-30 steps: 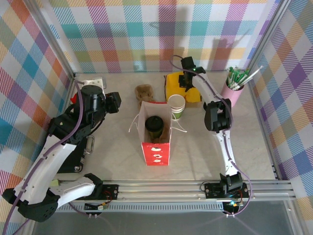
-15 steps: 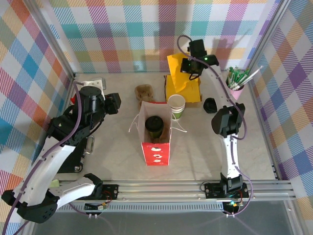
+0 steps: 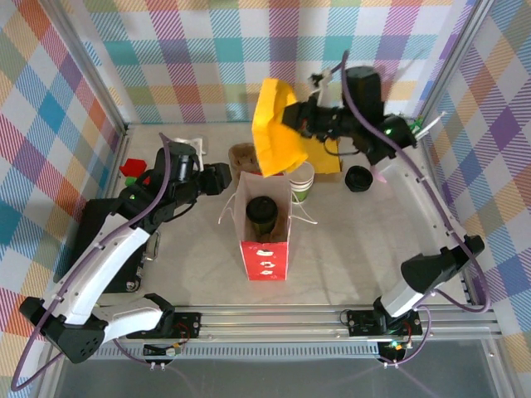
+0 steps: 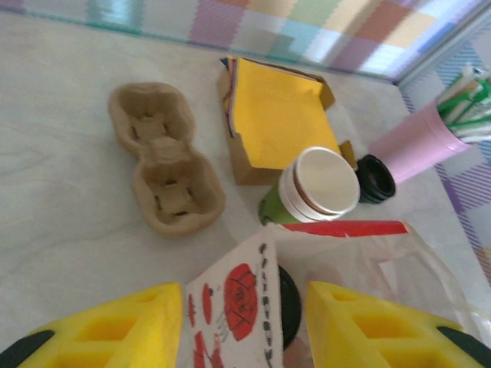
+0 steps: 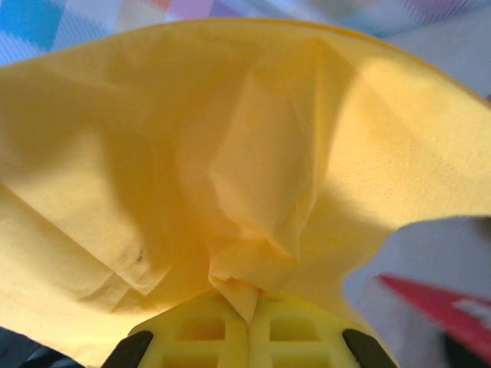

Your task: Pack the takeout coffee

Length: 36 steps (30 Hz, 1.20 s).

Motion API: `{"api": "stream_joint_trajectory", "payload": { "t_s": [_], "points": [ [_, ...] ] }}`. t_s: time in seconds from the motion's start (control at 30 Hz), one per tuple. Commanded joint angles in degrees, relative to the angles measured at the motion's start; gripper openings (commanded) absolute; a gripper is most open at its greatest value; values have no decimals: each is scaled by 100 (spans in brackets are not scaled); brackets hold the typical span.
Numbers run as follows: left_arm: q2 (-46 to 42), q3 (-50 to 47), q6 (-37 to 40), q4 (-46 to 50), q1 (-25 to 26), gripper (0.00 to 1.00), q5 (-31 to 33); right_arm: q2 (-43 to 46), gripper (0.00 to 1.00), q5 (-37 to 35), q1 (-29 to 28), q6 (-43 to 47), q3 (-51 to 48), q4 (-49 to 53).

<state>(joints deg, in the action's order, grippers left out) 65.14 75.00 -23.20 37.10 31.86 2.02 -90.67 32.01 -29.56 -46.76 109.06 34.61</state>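
1. Standing upright inside the red-and-white paper bag point(image 3: 265, 259), the coffee cup point(image 3: 261, 213) is showing its dark top.
2. The right claw point(image 5: 247, 305) is pinching a yellow napkin point(image 5: 230, 153) with its jaws fully closed, holding it above the bag's far edge.
3. The left claw point(image 3: 224, 178) is standing partly open at the bag's left wall, gripping nothing.
4. The cup is probably handling as light, thin-walled and easily crushed. Gripping gently around the mid-body, below the rim, is looking safest.
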Motion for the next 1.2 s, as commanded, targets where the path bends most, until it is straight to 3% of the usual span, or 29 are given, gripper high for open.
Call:
{"api": "stream_joint_trajectory", "payload": {
  "t_s": [0.0, 0.13, 0.3, 0.6, 0.83, 1.07, 1.17],
  "points": [
    [-68, -227, -247, -460, 31, 47, -620, 264, 0, 277, -380, -913, -839, -921],
    [-168, -482, -333, -591, 31, 47, -685, 638, 0, -125, -723, -1060, -1842, -1253],
    [-180, -579, -333, -548, 31, 47, -695, 832, 0, -765, -900, -871, -2599, -957],
    [-178, -697, -311, -527, 31, 46, -641, 741, 2, -2699, -1574, -242, -2313, 934],
    [-152, -715, -219, -478, 40, 46, -585, 322, 2, -3648, -2053, -223, -1976, 1787],
    [-204, -741, -148, -449, 40, 46, -546, -234, 13, -4344, -2319, -168, -1509, 2579],
    [-237, -750, -128, -419, 40, 46, -513, -339, 31, -4477, -2393, -61, -1259, 2737]
  ]
}}
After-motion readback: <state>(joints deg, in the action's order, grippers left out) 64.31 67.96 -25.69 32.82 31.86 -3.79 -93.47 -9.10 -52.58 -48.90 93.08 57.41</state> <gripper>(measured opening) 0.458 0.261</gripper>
